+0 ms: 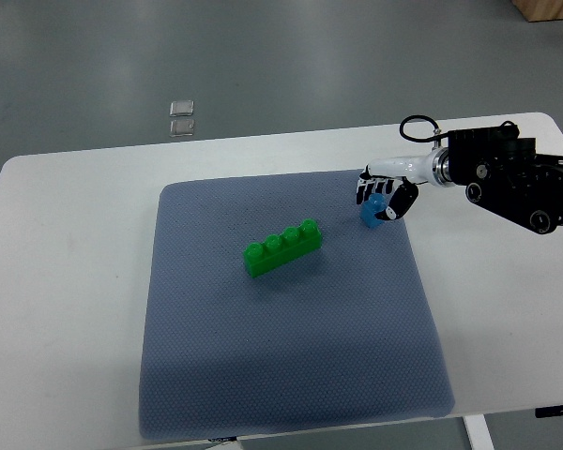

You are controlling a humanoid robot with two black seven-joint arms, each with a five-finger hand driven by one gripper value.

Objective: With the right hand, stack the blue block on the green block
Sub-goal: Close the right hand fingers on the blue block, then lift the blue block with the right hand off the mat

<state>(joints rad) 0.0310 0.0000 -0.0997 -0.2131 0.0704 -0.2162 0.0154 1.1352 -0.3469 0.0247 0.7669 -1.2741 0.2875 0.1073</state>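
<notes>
A long green block (282, 247) with a row of studs lies at an angle on the blue-grey mat (281, 356), near its middle. My right hand (383, 195) reaches in from the right edge and sits over the mat's far right part. Its fingers are curled around a small blue block (372, 214), which shows just below the fingers. The hand and blue block are to the right of the green block, a short gap away. The left arm does not show.
The mat lies on a white table (66, 281). Two small clear plastic pieces (182, 117) lie on the grey floor beyond the table's far edge. My right forearm (516, 178) with a black cable loop spans the table's far right corner.
</notes>
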